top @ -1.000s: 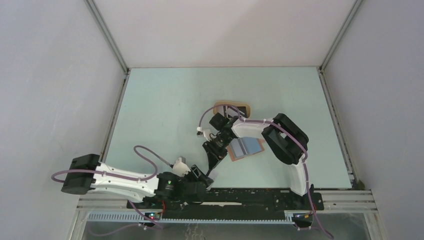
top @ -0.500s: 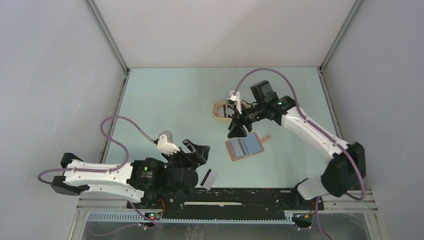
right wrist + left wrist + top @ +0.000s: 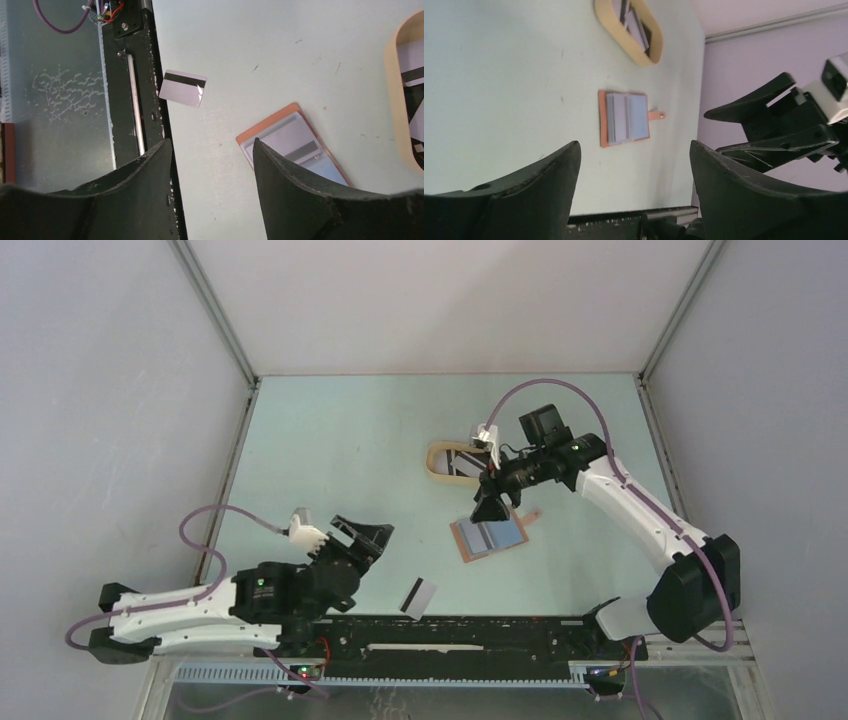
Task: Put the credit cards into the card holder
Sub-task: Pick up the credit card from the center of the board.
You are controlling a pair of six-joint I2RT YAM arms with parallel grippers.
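The card holder (image 3: 488, 537) lies open on the table, reddish-brown with light blue pockets, its snap tab (image 3: 533, 515) pointing right. A striped card (image 3: 306, 150) sits in its pocket. It also shows in the left wrist view (image 3: 624, 118) and the right wrist view (image 3: 295, 142). One whitish credit card (image 3: 419, 597) with a dark stripe lies loose at the front edge and shows in the right wrist view (image 3: 182, 88). More cards (image 3: 462, 462) lie in the oval beige tray (image 3: 434, 462). My right gripper (image 3: 489, 507) hovers open and empty above the holder's far edge. My left gripper (image 3: 364, 536) is open and empty, left of the loose card.
The black rail (image 3: 480, 632) with the arm bases runs along the near edge, right beside the loose card. The tray (image 3: 651, 50) stands behind the holder. Grey walls enclose the table on three sides.
My right gripper has moved from beside the loose card to above the card holder. My left arm has risen and moved away from the front edge. The loose card and holder have stayed put.
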